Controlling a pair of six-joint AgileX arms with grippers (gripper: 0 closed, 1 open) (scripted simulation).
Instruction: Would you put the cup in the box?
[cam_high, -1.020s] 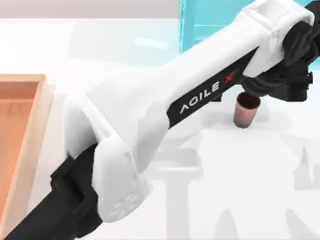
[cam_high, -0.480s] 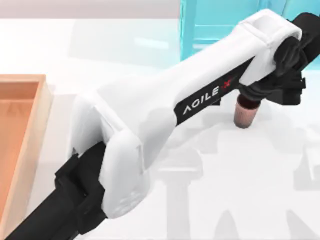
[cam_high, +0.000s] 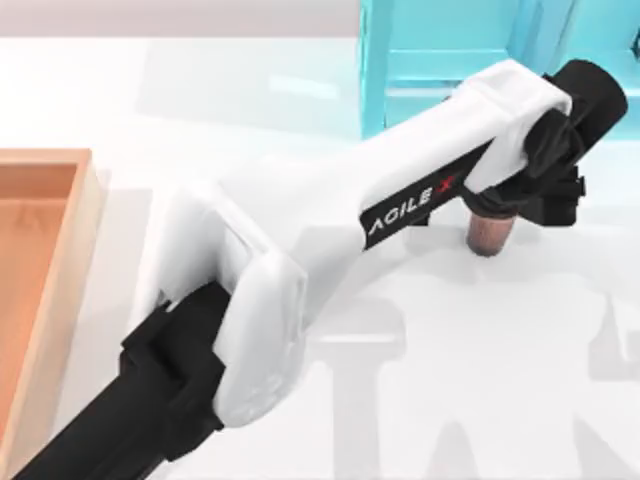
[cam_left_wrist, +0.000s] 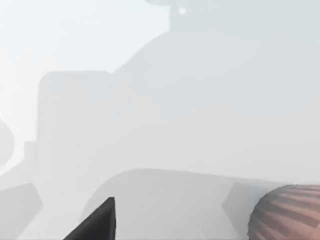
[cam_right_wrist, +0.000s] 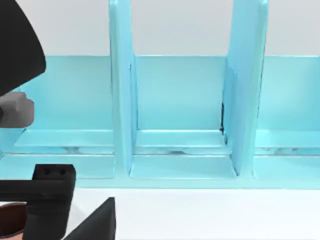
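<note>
top view has our left pincer (cam_high: 505, 200) down over the cup (cam_high: 489, 233), which stands upright on the table (cam_high: 450, 380) right beneath it, its rim hidden; we cannot tell how the pincer's fingers stand; the box (cam_high: 60, 260) lies well apart at the left edge; a blue shelf (cam_high: 440, 60) stands just behind the pincer.

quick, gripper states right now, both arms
left gripper: down over the cup, fingers cannot be told
right gripper: cannot be told
</note>
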